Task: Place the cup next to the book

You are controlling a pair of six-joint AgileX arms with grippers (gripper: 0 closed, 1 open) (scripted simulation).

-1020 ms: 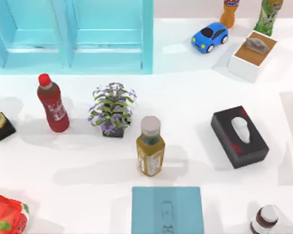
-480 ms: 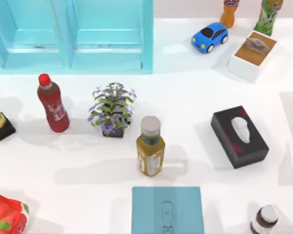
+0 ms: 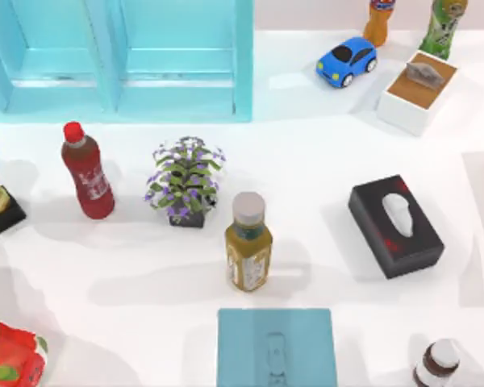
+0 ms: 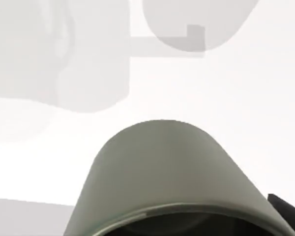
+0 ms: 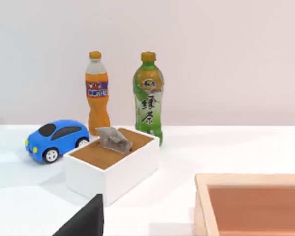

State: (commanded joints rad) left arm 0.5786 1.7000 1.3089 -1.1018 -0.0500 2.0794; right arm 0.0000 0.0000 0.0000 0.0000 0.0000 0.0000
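Left arm: its wrist camera sits right up against the cup [image 4: 179,177], looking down over the grey-green wall and rim at the bare white tabletop [image 4: 236,98]. Can't tell whether the left claw is gripping it.
Right arm: its wrist view looks across the back right corner of the tabletop; can't tell the right claw's state either.
Book [image 3: 277,347]: flat at the near edge, about centre.
Around the book: yellow-label bottle [image 3: 248,242] just behind it, black tissue box [image 3: 396,225] off to the right, dark bottle [image 3: 436,364] at the near right.
Further back: potted plant [image 3: 185,181], red bottle [image 3: 88,172], blue cabinet [image 3: 117,56].
Back right: toy car [image 5: 57,140], white box [image 5: 112,163], orange bottle [image 5: 97,100] and green bottle [image 5: 148,97].
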